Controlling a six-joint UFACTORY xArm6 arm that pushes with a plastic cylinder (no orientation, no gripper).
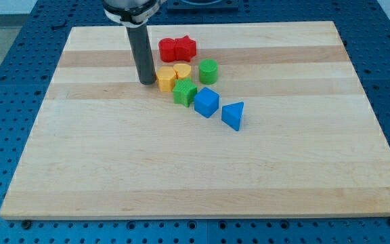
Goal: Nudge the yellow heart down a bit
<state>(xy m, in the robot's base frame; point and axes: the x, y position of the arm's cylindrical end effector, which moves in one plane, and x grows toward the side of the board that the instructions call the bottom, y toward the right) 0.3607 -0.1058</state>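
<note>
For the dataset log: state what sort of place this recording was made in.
Most likely a robotics lab bench. A wooden board lies on a blue perforated table with a grid of holes. My tip rests just left of the yellow blocks, among small coloured test blocks such as the blue cube.

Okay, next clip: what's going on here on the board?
A robot arm ending in a dark rod is working a cluster of blocks near the view's top of the wooden board. My tip sits just to the view's left of the yellow-orange block, which adjoins the yellow heart. Two red blocks lie above; a green cylinder, green block, blue cube and blue triangular block trail toward the lower right.
</note>
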